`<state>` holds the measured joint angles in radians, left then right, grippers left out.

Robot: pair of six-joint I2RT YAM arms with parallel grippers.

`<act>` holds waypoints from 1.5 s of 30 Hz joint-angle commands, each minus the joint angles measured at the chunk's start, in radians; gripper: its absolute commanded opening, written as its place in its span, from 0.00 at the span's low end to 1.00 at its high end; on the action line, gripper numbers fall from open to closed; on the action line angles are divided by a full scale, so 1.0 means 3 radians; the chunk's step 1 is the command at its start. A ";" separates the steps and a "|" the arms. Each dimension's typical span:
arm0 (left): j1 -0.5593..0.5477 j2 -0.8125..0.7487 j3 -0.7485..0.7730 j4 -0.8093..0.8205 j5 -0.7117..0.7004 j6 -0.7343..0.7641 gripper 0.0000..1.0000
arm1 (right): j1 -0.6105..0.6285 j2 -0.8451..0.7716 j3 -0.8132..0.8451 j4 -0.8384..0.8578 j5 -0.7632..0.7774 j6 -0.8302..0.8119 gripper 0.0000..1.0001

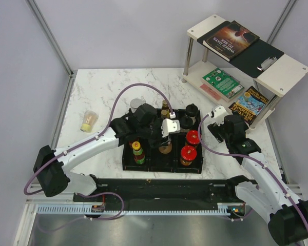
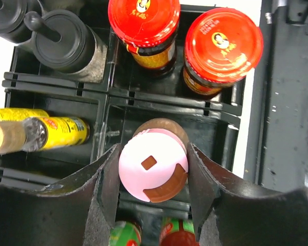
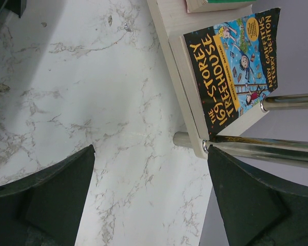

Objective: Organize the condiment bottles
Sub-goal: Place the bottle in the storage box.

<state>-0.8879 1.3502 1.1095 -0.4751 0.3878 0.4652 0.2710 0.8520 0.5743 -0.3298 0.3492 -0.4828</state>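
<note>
- The left gripper [image 2: 153,154] is partly closed. Its two black fingers [image 2: 105,179] press on opposite sides of the pink-lidded brown shaker [image 2: 153,177] and grip it at the lid.
- The pink-lidded brown shaker stands upright over a middle compartment of the black compartmented plastic tray [image 2: 105,102]. Whether its base rests on the tray floor cannot be determined.
- The first red-capped glass jar [image 2: 143,20] and the second red-capped glass jar [image 2: 223,46] stand side by side in the compartments beyond the shaker.
- The black-lidded clear jar [image 2: 66,36] occupies the compartment beside the first red-capped glass jar.
- The yellow-labelled slim bottle [image 2: 61,130] sits in the compartment beside the shaker.
- The right gripper [image 3: 150,151] is spread wide and holds nothing. It hangs over the white marble table [image 3: 92,77], near the chrome leg of the white shelf unit [image 3: 174,61], which carries a colourful paperback book [image 3: 231,66].
- The small clear jar with yellow contents [image 1: 89,120] lies on its side on the table, well apart from the tray.
</note>
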 commanded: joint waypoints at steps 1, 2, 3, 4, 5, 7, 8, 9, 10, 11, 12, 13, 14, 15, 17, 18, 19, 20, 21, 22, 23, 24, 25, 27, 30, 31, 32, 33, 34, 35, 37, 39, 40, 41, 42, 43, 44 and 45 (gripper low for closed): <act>-0.0118 0.0106 -0.0099 0.0519 -0.0254 0.0044 0.02 | 0.0007 0.0008 0.0075 0.0066 0.0053 0.0034 0.98; -0.0134 0.0127 -0.0124 0.0556 -0.0285 0.0065 0.02 | 0.0007 0.0003 0.0075 0.0066 0.0053 0.0034 0.98; -0.0154 0.0177 -0.0160 0.0602 -0.0326 0.0075 0.02 | 0.0007 0.0003 0.0075 0.0061 0.0048 0.0034 0.98; -0.0175 0.0198 -0.0180 0.0637 -0.0407 0.0080 0.02 | 0.0002 -0.0002 0.0075 0.0066 0.0043 0.0029 0.98; -0.0180 0.0224 -0.0211 0.0724 -0.0443 0.0085 0.02 | 0.0007 -0.0007 0.0070 0.0066 0.0038 0.0029 0.98; -0.0180 0.0275 -0.0232 0.0786 -0.0500 0.0091 0.02 | 0.0007 -0.0007 0.0065 0.0066 0.0043 0.0029 0.98; -0.0180 0.0285 -0.0242 0.0837 -0.0515 0.0101 0.02 | 0.0007 -0.0002 0.0064 0.0061 0.0038 0.0029 0.98; -0.0180 0.0311 -0.0267 0.0868 -0.0531 0.0116 0.02 | 0.0007 -0.0002 0.0070 0.0061 0.0032 0.0024 0.98; -0.0180 0.0326 -0.0283 0.0893 -0.0556 0.0126 0.02 | 0.0007 -0.0007 0.0070 0.0061 0.0027 0.0024 0.98; -0.0180 0.0336 -0.0318 0.0929 -0.0582 0.0152 0.02 | 0.0007 -0.0012 0.0070 0.0061 0.0032 0.0024 0.98; -0.0180 0.0352 -0.0334 0.1005 -0.0622 0.0162 0.02 | 0.0007 -0.0007 0.0065 0.0061 0.0027 0.0024 0.98; -0.0180 0.0387 -0.0349 0.1031 -0.0623 0.0167 0.02 | 0.0007 -0.0012 0.0059 0.0061 0.0022 0.0024 0.98; -0.0180 0.0403 -0.0359 0.1057 -0.0628 0.0183 0.02 | 0.0007 -0.0018 0.0064 0.0056 0.0022 0.0024 0.98; -0.0180 0.0428 -0.0365 0.1098 -0.0638 0.0183 0.02 | 0.0007 -0.0018 0.0064 0.0056 0.0012 0.0024 0.98; -0.0180 0.0499 -0.0359 0.1134 -0.0684 0.0203 0.02 | 0.0007 -0.0028 0.0059 0.0051 0.0007 0.0024 0.98; -0.0180 0.0530 -0.0349 0.1139 -0.0699 0.0208 0.03 | 0.0007 -0.0028 0.0059 0.0051 0.0007 0.0019 0.98; -0.0175 0.0571 -0.0339 0.1144 -0.0725 0.0213 0.06 | 0.0007 -0.0033 0.0064 0.0051 0.0007 0.0019 0.98; -0.0180 0.0587 -0.0319 0.1139 -0.0730 0.0213 0.11 | 0.0007 -0.0033 0.0064 0.0051 0.0007 0.0019 0.98; -0.0175 0.0602 -0.0303 0.1134 -0.0735 0.0208 0.27 | 0.0007 -0.0028 0.0059 0.0056 0.0002 0.0019 0.98; -0.0175 0.0612 -0.0288 0.1108 -0.0725 0.0213 0.39 | 0.0007 -0.0038 0.0059 0.0046 -0.0003 0.0019 0.98; -0.0175 0.0623 -0.0268 0.1098 -0.0730 0.0208 0.49 | 0.0007 -0.0038 0.0059 0.0046 0.0002 0.0014 0.98; -0.0175 0.0628 -0.0247 0.1083 -0.0725 0.0208 0.66 | 0.0007 -0.0033 0.0059 0.0046 0.0002 0.0014 0.98; -0.0175 0.0633 -0.0232 0.1047 -0.0725 0.0208 0.73 | 0.0007 -0.0043 0.0059 0.0046 -0.0003 0.0014 0.98; -0.0175 0.0633 -0.0181 0.0996 -0.0730 0.0213 0.87 | 0.0007 -0.0043 0.0059 0.0046 -0.0008 0.0014 0.98; -0.0155 0.0577 -0.0119 0.0919 -0.0740 0.0224 0.99 | 0.0007 -0.0053 0.0059 0.0041 -0.0014 0.0014 0.98; -0.0149 0.0551 -0.0099 0.0899 -0.0740 0.0219 0.99 | 0.0007 -0.0058 0.0059 0.0041 -0.0014 0.0014 0.98; -0.0139 0.0526 -0.0048 0.0838 -0.0735 0.0224 0.99 | 0.0007 -0.0058 0.0059 0.0041 -0.0014 0.0014 0.98; -0.0109 0.0424 -0.0012 0.0792 -0.0705 0.0224 0.99 | 0.0012 -0.0053 0.0059 0.0046 -0.0019 0.0014 0.98; -0.0088 0.0368 0.0024 0.0751 -0.0674 0.0213 0.99 | 0.0007 -0.0053 0.0054 0.0036 -0.0024 0.0009 0.98; -0.0063 0.0286 0.0100 0.0674 -0.0628 0.0193 0.99 | 0.0007 -0.0053 0.0054 0.0036 -0.0024 0.0014 0.98; 0.0024 0.0036 0.0177 0.0602 -0.0500 0.0173 0.99 | 0.0012 -0.0053 0.0054 0.0036 -0.0024 0.0009 0.98; 0.0091 -0.0133 0.0274 0.0500 -0.0490 0.0157 0.99 | 0.0007 -0.0058 0.0059 0.0031 -0.0034 0.0009 0.98; 0.0121 -0.0286 0.0310 0.0454 -0.0505 0.0157 0.99 | 0.0007 -0.0064 0.0054 0.0031 -0.0034 0.0009 0.98; 0.0162 -0.0358 0.0371 0.0418 -0.0510 0.0152 0.99 | 0.0002 -0.0064 0.0059 0.0031 -0.0039 0.0009 0.98; 0.0269 -0.0440 0.0397 0.0322 -0.0536 0.0152 0.99 | 0.0007 -0.0064 0.0059 0.0036 -0.0034 0.0009 0.98; 0.0331 -0.0502 0.0413 0.0295 -0.0571 0.0152 0.99 | 0.0007 -0.0064 0.0059 0.0031 -0.0034 0.0009 0.98; 0.0397 -0.0624 0.0428 0.0270 -0.0622 0.0147 0.99 | 0.0002 -0.0069 0.0059 0.0031 -0.0039 0.0009 0.98; 0.0545 -0.0670 0.0428 0.0244 -0.0775 0.0147 0.99 | 0.0012 -0.0074 0.0059 0.0031 -0.0039 0.0009 0.98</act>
<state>-0.8108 1.2427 1.1912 -0.3481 0.2115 0.5060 0.2710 0.8486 0.5743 -0.3298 0.3443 -0.4835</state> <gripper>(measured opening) 0.991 0.982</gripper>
